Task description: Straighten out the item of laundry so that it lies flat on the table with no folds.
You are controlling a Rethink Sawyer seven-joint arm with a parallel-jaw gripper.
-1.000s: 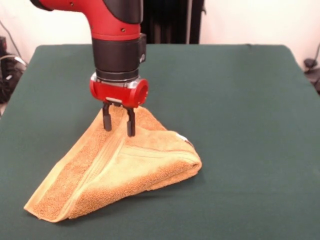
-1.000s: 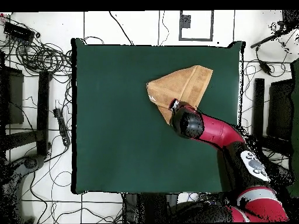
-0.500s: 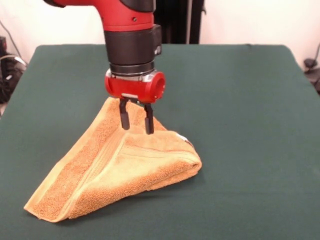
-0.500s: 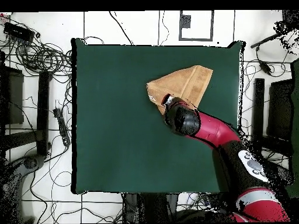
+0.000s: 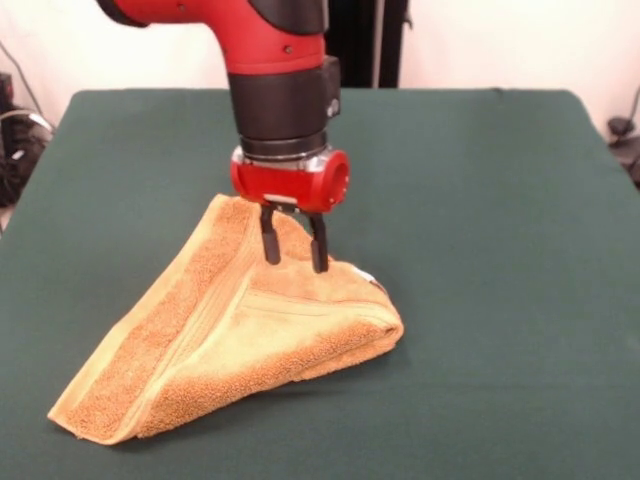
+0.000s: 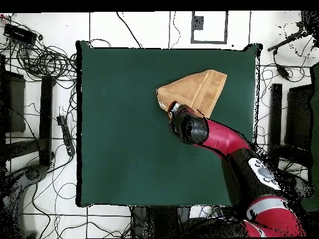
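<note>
The item of laundry (image 5: pixel 240 340) is a golden-orange towel folded over into a rough triangle on the green table (image 5: pixel 500 250). A small white tag (image 5: pixel 368 280) shows at its right corner. In the overhead view the towel (image 6: pixel 199 90) lies right of the table's (image 6: pixel 124 137) centre. My gripper (image 5: pixel 294 248) hangs open just above the towel's far edge, near the tag corner, holding nothing. From overhead the arm's wrist (image 6: pixel 189 128) covers the fingers and the towel's near corner.
Cables and stands (image 6: pixel 43 62) lie on the floor around the table. The table's edge (image 6: pixel 80 124) is far from the towel on the left of the overhead view.
The gripper has moved to the right along the towel's far edge in the front view, staying open at about the same height. The towel has not moved.
</note>
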